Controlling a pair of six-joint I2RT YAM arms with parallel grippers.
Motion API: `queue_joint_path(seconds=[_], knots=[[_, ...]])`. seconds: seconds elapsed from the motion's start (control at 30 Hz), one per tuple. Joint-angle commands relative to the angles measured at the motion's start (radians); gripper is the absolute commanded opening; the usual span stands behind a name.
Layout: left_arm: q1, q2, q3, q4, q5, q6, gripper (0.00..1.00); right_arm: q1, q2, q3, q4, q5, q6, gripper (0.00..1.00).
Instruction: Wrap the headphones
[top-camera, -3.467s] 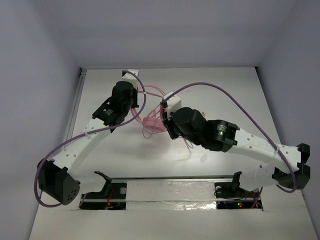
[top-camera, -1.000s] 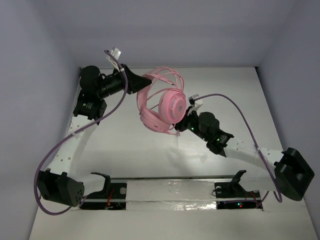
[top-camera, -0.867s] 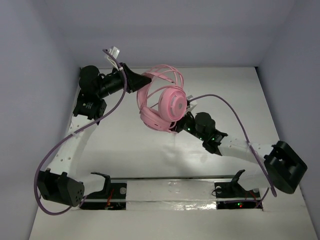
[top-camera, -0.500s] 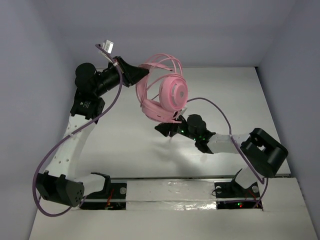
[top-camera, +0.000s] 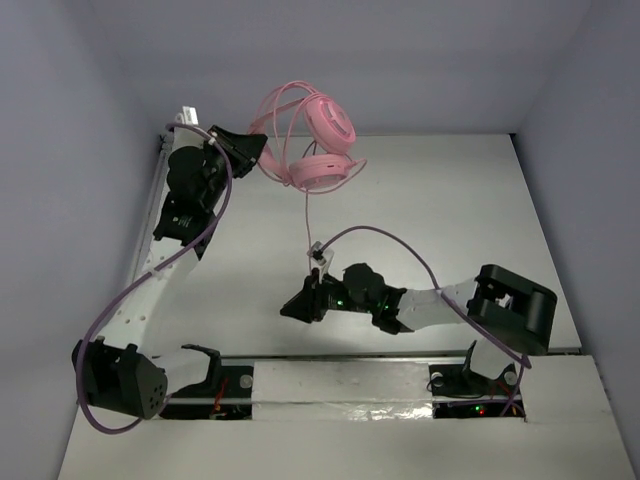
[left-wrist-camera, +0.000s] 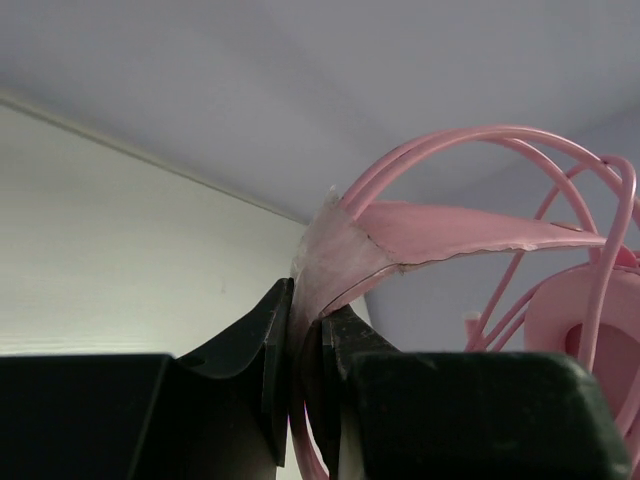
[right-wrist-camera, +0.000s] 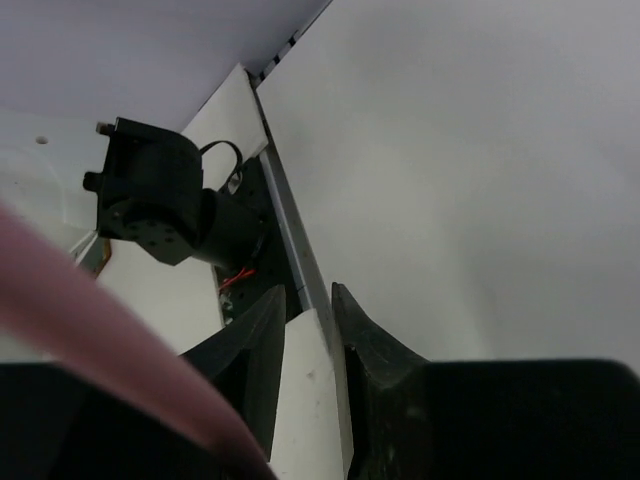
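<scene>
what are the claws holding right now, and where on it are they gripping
The left claw pinches the pink over-ear headphones by the end of their thin headband. The right claw holds nothing between its parted jaws.

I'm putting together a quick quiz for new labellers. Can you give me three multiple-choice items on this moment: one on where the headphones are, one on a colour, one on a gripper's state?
1. Where are the headphones?
A. Lying flat in the middle of the table
B. Held up in the air near the far side of the table
C. Resting on the right arm's base

2. What colour is the cable hanging from them?
A. Pink
B. Black
C. Green

3. What state is the left gripper in?
A. Wide open and empty
B. Shut on the headband
C. Out of view

Key: 1 B, the top view shows them aloft at the left gripper's tip. 2 A, the thin line dropping from them is pink. 3 B, the left wrist view shows its jaws closed on the headband.
</scene>
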Motion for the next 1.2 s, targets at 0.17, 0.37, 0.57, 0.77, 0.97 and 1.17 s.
queue_joint_path(seconds=[0.17,0.37,0.57,0.77,0.97,1.17], knots=[[0.005,-0.025,-0.062,0.12,-0.276,-0.008,0.0,0.065,-0.076,0.019,-0.044,-0.033,0.046,0.25],[-0.073,-0.038,-0.04,0.025,-0.505,0.231,0.0,0.102,-0.224,0.107,-0.378,-0.007,-0.012,0.05],[-0.166,0.019,0.016,-0.086,-0.683,0.298,0.0,0.114,-0.214,0.303,-0.693,-0.088,-0.057,0.03],[-0.286,0.062,0.03,-0.093,-0.873,0.505,0.0,0.137,-0.284,0.457,-1.013,-0.032,-0.13,0.0],[-0.32,0.03,-0.027,-0.178,-0.841,0.623,0.0,0.137,-0.369,0.637,-1.345,0.319,-0.239,0.01],[-0.355,0.013,-0.013,-0.378,-0.723,0.735,0.0,0.137,-0.385,0.724,-1.466,0.529,-0.32,0.0]])
